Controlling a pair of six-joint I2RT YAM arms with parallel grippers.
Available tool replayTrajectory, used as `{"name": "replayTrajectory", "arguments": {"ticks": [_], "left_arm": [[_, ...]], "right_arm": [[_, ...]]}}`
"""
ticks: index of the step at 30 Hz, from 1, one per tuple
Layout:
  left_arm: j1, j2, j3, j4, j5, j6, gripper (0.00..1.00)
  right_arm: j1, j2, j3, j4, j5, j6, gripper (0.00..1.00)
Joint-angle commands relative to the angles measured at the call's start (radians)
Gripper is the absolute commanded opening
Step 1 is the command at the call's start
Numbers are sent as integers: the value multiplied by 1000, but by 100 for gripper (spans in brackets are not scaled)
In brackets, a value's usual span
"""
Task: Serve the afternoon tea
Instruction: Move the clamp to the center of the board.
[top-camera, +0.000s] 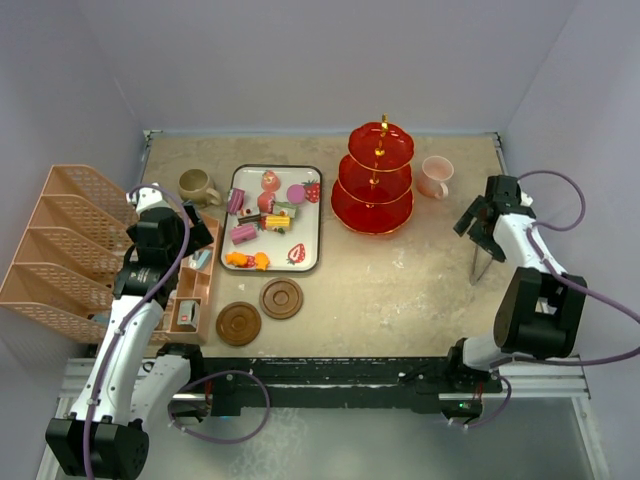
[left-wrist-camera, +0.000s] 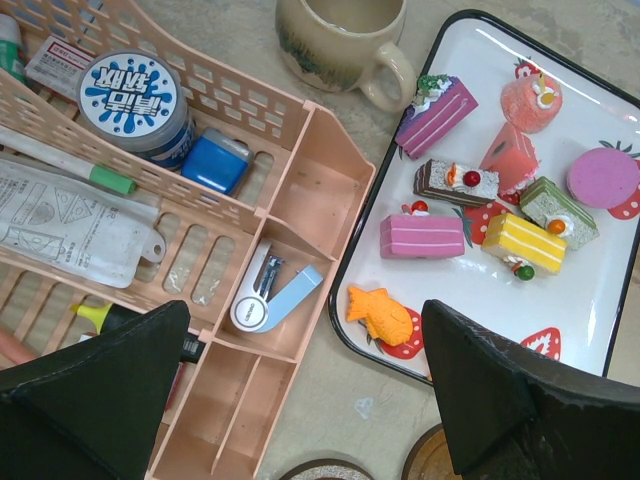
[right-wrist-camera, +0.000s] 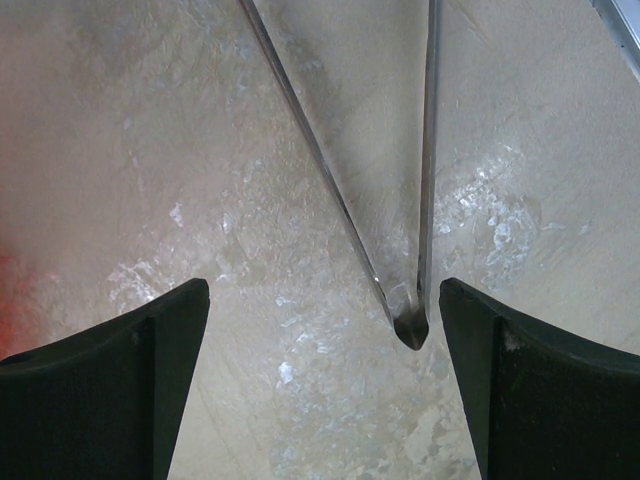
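Toy sweets (top-camera: 265, 215) lie on a strawberry-printed tray (top-camera: 308, 240), among them an orange fish (left-wrist-camera: 380, 315) and a pink cake slice (left-wrist-camera: 422, 237). The red three-tier stand (top-camera: 372, 180) rises right of the tray, with the pink mug (top-camera: 436, 177) beside it. At the tray's far left is the olive-brown mug (top-camera: 196, 185) (left-wrist-camera: 340, 45). Two brown coasters (top-camera: 281, 298) (top-camera: 239, 323) lie near the front. My left gripper (top-camera: 200, 245) (left-wrist-camera: 305, 340) hangs open and empty over the pink desk organizer. My right gripper (top-camera: 478, 222) (right-wrist-camera: 322, 290) is open above the tweezers' joined end (right-wrist-camera: 405, 310), not touching it.
A pink desk organizer (top-camera: 190, 290) (left-wrist-camera: 290, 200) with a stapler, tins and pens sits left of the tray. A tiered pink file rack (top-camera: 65, 250) stands at the far left. The metal tweezers (top-camera: 480, 265) lie on the table at the right. Walls close in behind and at both sides.
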Motion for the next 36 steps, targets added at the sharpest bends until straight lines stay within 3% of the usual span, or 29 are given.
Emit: {"name": "replayTrajectory", "arguments": {"ticks": [1,18,28,36], "left_arm": [[-6,-7,28,26,13,-6,96],[-6,39,26,32,51,-2,95],[-6,66,31,27,55,-1,95],[-6,68,32,22,50,-2,94]], "right_arm": [[-5,38,30,21,50,11,99],[-17,229,41,49,138,58,99],[-24,156,5,93,140,47,99],[-60,296,-42,202,-47,12,90]]}}
